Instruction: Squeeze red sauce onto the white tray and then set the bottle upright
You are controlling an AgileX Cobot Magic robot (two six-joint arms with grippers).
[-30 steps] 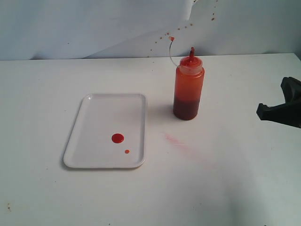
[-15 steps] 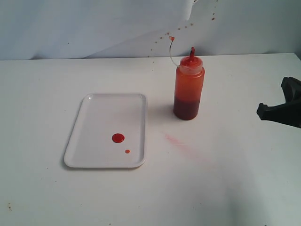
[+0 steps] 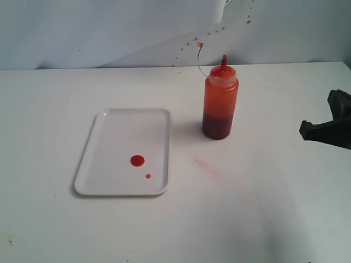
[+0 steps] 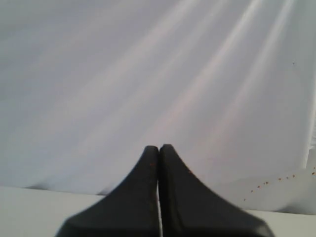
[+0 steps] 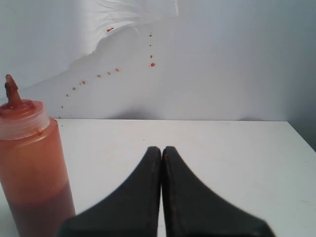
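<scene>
The right claw (image 3: pixel 328 127) and left claw (image 4: pixel 158 146) are pinching shut on nothing. The bottle (image 3: pixel 220 107) is standing well apart from the right one, with red sauce (image 3: pixel 137 160) sitting on the white tray (image 3: pixel 86 156) beyond. The job looks done, so the claws just need to rest.

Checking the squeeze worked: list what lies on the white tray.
On the white tray lie two blobs of red sauce, one larger and a smaller one near it. Nothing covers the tray's surface; only its underside is hidden.
</scene>
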